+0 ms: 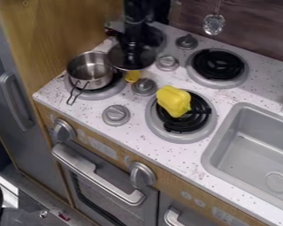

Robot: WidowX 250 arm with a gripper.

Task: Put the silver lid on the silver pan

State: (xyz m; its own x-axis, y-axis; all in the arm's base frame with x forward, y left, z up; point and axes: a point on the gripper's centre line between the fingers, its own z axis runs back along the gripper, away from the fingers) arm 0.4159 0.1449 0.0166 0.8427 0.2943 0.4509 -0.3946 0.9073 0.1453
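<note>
Sitting on a burner (106, 94) close to the wood wall (55, 35), the pan (89, 73) is right side up with its top open; the burner makes a good seat for it, and the open top gives the lid (131, 59) a place to land; the pan's thin handle (70, 103) points to the front edge of the counter (185, 156), so it looks out of the lid's way; the lid looks dark with a bright edge, and it is just beside the pan, on the side away from the wall, right under the pincer (132, 45); the pincer points down over it, as if to work on it from the top; I cannot tell how far open the pincer is, since black parts and the dark lid run together there; my guess is that it has the lid by the top, but I can't see the grip itself; a small yellow thing (132, 76) peeks out by the lid's bright edge, and I cannot tell if they touch; a yellow pepper (173, 100) lies on the next burner, apart from the pan, so it should not get in the way; the lid is not on the pan yet, and I think the next move is a short one, over to the pan and then down flat; if the lid tips, it could catch on the rim and slide off.
</note>
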